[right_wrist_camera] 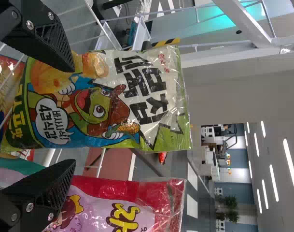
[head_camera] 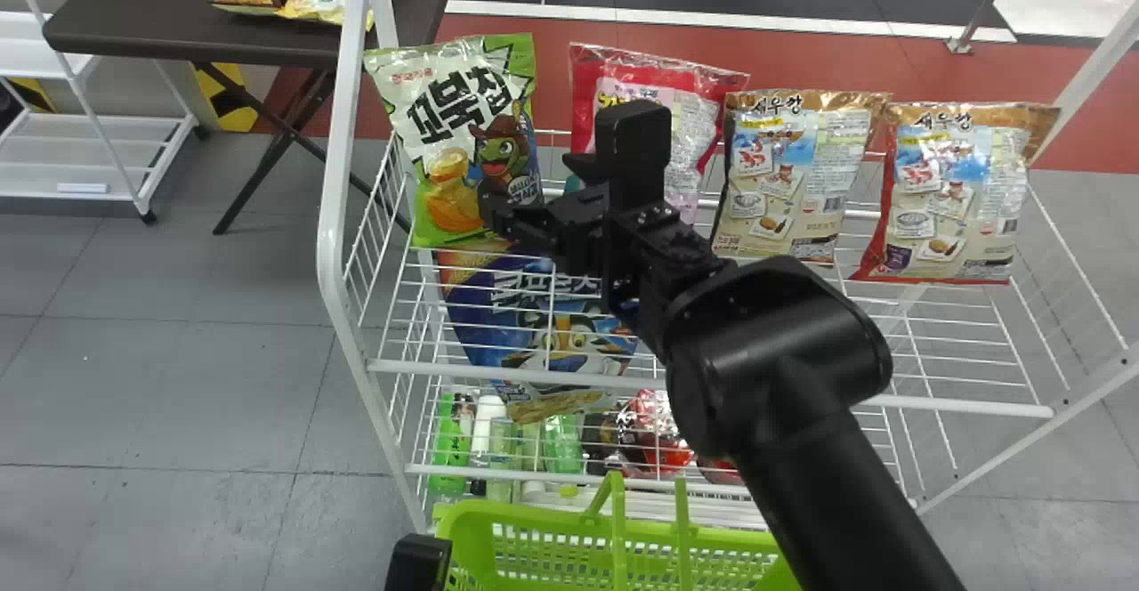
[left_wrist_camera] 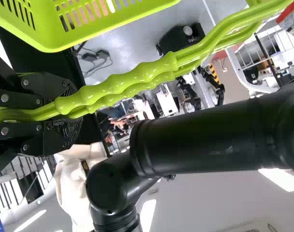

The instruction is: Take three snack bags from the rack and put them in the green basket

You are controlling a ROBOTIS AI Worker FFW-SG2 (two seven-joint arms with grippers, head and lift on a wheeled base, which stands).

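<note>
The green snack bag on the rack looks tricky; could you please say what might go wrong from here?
In the right wrist view, the open right gripper has a finger overlapping the red bag and might snag it. Standing on end, the green snack bag could tip if pushed. The basket, held by its handles in the left gripper, may swing.

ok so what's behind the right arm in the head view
Parts of the red snack bag, the rack and the green basket show around the right arm; the stretches it covers, and anything else there, can't be seen.
</note>
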